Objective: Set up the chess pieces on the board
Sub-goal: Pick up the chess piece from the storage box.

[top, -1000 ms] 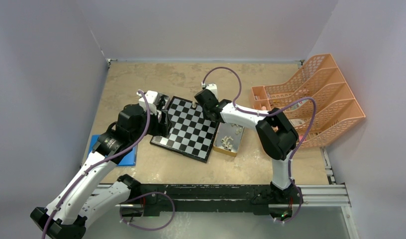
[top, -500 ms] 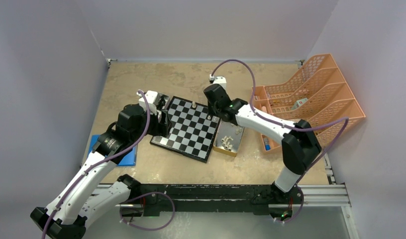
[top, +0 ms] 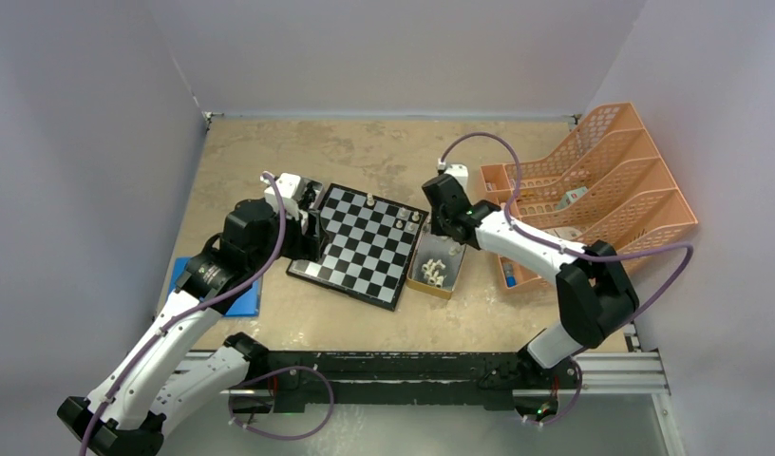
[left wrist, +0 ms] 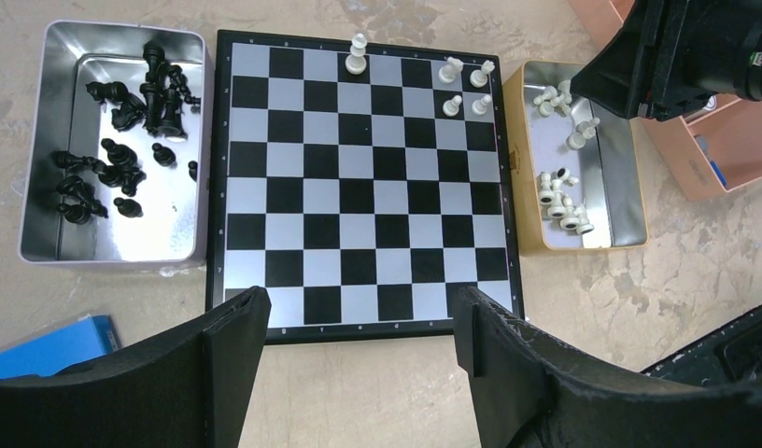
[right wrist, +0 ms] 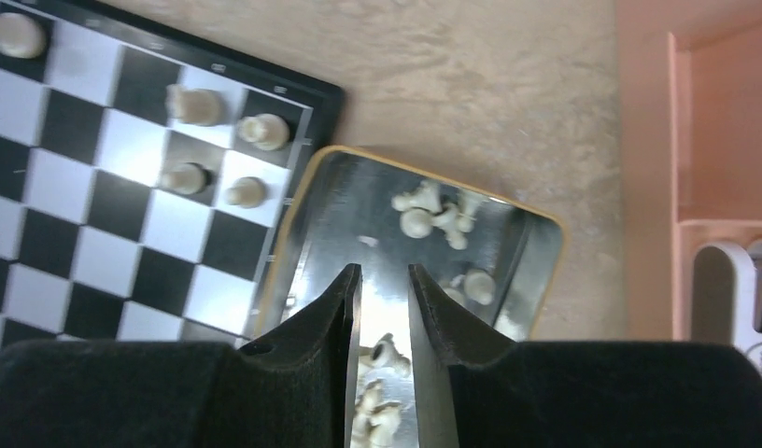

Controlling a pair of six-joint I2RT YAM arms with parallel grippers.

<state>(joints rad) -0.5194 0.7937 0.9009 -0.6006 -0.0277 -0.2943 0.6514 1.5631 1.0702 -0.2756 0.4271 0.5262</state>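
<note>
Left claw (left wrist: 359,303): jaws spread wide, nothing in them. It hangs over the near rim of the chessboard (left wrist: 363,201). The board stretches from between the fingers toward 12 o'clock, flat on the tabletop (left wrist: 359,397).

Right claw (right wrist: 384,273): jaws a narrow slit apart, nothing gripped. It sits above the gold-rimmed tray (right wrist: 331,224), which lies just beside the board's 3 o'clock edge. Loose cream pieces (right wrist: 419,217) lie in the tray at 12 o'clock of the tips, and more show below them.

On the board: four cream pieces (left wrist: 449,70) clustered in the 1 o'clock corner, at 10 o'clock of the right claw. A lone cream piece (left wrist: 357,56) stands on the far row at 12 o'clock.

Black pieces (left wrist: 158,75) lie in the silver tray (left wrist: 153,229) at the board's 9 o'clock edge.
</note>
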